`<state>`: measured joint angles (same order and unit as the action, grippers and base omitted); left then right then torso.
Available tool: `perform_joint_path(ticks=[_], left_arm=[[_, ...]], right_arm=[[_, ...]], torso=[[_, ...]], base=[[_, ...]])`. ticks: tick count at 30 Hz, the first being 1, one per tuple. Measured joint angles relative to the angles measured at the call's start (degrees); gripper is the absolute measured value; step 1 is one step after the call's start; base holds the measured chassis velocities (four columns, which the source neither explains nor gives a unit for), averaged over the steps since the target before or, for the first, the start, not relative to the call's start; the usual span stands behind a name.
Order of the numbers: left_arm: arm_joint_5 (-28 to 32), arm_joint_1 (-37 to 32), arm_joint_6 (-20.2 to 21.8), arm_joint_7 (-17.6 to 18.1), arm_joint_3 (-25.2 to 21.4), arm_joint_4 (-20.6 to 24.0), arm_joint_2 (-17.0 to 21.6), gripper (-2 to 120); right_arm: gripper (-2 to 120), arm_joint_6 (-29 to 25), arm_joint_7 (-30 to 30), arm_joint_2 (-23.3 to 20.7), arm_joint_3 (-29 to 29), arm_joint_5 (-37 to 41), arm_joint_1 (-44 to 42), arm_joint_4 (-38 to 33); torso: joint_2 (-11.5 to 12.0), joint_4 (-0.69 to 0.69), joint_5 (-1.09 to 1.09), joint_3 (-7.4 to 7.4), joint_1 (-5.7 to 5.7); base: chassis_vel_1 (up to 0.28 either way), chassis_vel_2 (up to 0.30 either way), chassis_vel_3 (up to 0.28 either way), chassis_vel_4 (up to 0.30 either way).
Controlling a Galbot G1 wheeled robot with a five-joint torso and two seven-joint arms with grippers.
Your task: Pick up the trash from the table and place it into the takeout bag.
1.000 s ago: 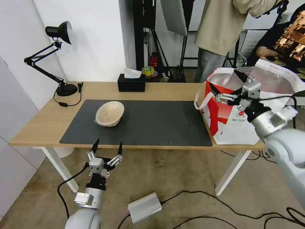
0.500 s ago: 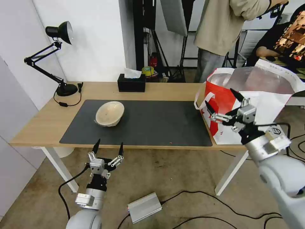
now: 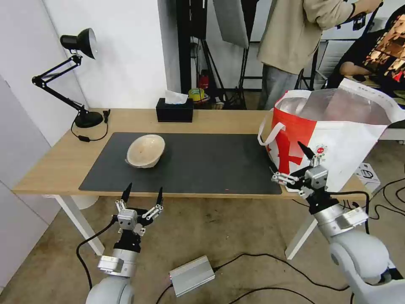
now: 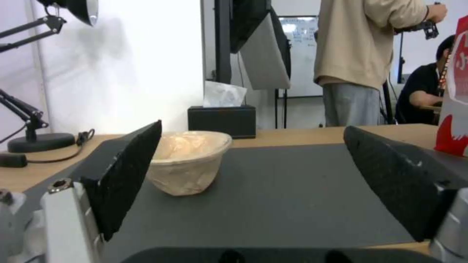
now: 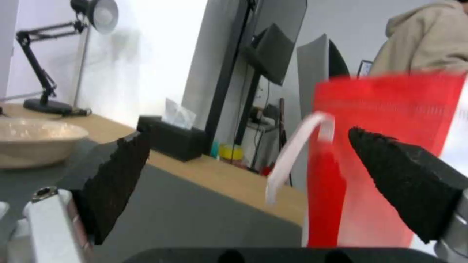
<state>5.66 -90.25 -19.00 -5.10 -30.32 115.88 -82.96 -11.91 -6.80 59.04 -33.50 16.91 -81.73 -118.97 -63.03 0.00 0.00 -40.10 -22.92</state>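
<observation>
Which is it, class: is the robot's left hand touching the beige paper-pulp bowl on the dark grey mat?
Apart. The head view shows the open left hand before the table edge, with bare mat between it and the bowl.

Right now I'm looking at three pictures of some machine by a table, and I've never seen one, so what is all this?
It is a two-armed wheeled robot. One picture comes from its head, the others from cameras on each wrist. The left end effector is open in front of the long light wooden table's front edge. The right end effector, also open and empty, is near the big white and red insulated takeout bag. A beige paper-pulp bowl sits on the dark grey mat.
</observation>
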Motion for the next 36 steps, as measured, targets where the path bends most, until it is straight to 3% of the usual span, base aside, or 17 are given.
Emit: perform_joint_path(ticks=[9, 36], left_arm=[[0.09, -0.01, -0.33, 0.07, 0.08, -0.01, 0.3, 100], [-0.03, -0.21, -0.31, 0.08, -0.06, -0.28, 0.19, 100]], right_arm=[[100, -5.09, -1.04, 3.44, -0.17, -3.3, -5.45, 2.19], [100, -6.94, -1.15, 3.87, -1.75, -3.32, -9.39, -2.55]], torso=[[0.0, -0.01, 0.0, 0.0, 0.0], [0.0, 0.0, 0.0, 0.0, -0.01]], base=[[0.0, 0.0, 0.0, 0.0], [0.0, 0.0, 0.0, 0.0]])
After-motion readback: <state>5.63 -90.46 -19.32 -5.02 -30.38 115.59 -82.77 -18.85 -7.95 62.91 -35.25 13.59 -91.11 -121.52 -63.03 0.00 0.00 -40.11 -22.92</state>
